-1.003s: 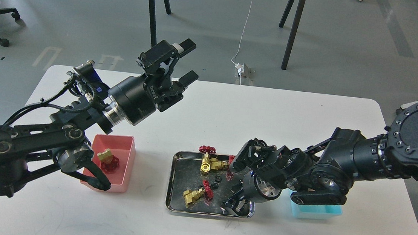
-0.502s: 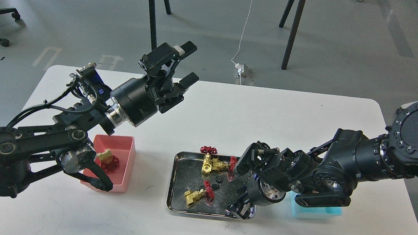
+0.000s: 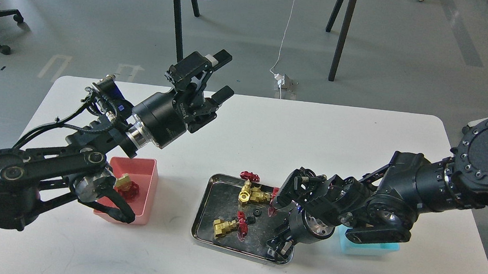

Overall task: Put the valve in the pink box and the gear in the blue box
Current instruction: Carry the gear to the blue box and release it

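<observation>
The small brass valve [image 3: 127, 185] with its dark red handwheel lies inside the pink box [image 3: 142, 210] at the front left, partly behind my left arm. My left gripper [image 3: 222, 76] is open and empty, raised high above the table behind the box. Two tiny black gears [image 3: 257, 212] [image 3: 251, 219] lie in the steel tray [image 3: 217, 187]. My right gripper [image 3: 281, 246] points down into the tray's near right corner; it is dark and its fingers cannot be told apart. The blue box [image 3: 369, 248] stands right of the tray, mostly hidden under my right arm.
The tray also holds a joined brass pair with two red wheels [image 3: 253, 193] and a longer brass valve [image 3: 227, 226]. The tray sits skewed on the white table. Table legs and cables are on the floor beyond the far edge.
The steel tray has turned clockwise, and its contents shifted with it. My right gripper has stayed at the tray's near right corner, moving slightly right. My left gripper has drifted slightly right.
</observation>
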